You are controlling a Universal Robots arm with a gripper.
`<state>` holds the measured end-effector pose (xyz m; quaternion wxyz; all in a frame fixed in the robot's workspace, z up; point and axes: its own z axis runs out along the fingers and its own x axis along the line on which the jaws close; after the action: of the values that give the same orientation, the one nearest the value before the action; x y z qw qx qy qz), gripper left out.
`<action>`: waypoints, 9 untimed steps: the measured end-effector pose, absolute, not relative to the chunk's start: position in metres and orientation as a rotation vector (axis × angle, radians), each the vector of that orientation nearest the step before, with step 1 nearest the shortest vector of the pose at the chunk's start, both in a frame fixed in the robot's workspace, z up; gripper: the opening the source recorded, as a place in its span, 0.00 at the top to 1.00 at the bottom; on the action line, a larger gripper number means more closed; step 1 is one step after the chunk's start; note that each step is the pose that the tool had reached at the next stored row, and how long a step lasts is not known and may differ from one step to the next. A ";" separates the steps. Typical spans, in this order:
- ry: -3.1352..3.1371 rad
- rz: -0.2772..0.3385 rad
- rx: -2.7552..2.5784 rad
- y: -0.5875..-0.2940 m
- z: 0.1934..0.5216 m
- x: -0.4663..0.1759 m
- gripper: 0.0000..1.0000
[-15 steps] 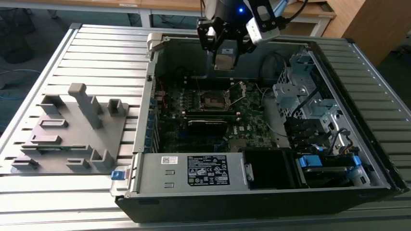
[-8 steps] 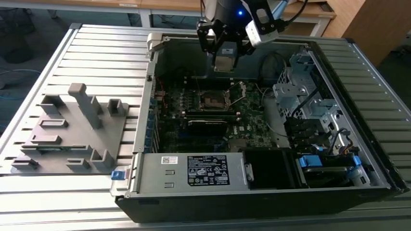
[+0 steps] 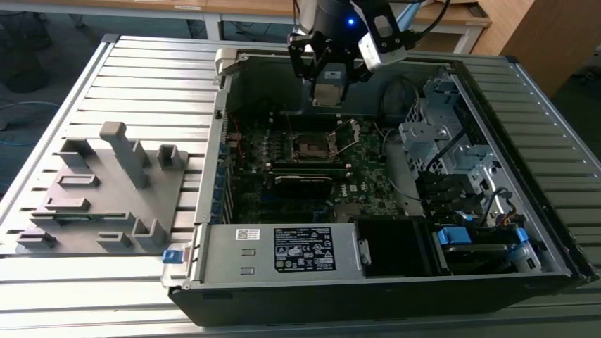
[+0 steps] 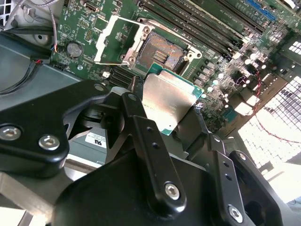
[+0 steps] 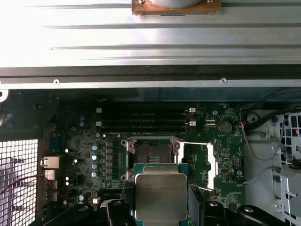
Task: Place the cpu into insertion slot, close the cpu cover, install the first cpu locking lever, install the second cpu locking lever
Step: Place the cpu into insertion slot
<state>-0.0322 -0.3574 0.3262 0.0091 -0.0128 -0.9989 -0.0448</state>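
Note:
My gripper [image 3: 327,83] is shut on the cpu [image 3: 328,96], a flat square chip with a dull silver top, and holds it by two opposite edges. It hangs inside the open computer case, above the motherboard and a little behind the insertion slot [image 3: 313,146]. In both wrist views the cpu [image 4: 169,100] [image 5: 160,195] sits between the black fingers [image 4: 136,110], just short of the insertion slot [image 4: 160,52] [image 5: 151,153], whose dark centre lies bare. The cpu cover [image 4: 115,40] [image 5: 209,162] is swung open to one side of the slot.
A grey fixture block [image 3: 103,190] lies on the ribbed table at the exterior view's left. Inside the case are the power supply [image 3: 281,250] at the front, a black heatsink bar [image 3: 305,184], memory slots [image 5: 146,120] and a metal drive cage [image 3: 441,141] with cables.

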 end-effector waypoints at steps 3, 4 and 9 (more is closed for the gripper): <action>-3.120 -0.140 -0.040 -0.357 0.326 -0.032 0.46; -3.120 -0.140 -0.040 -0.357 0.325 -0.032 0.46; -3.120 -0.140 -0.040 -0.357 0.322 -0.032 0.46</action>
<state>-0.0322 -0.3574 0.3221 0.0091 -0.0128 -0.9989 -0.0449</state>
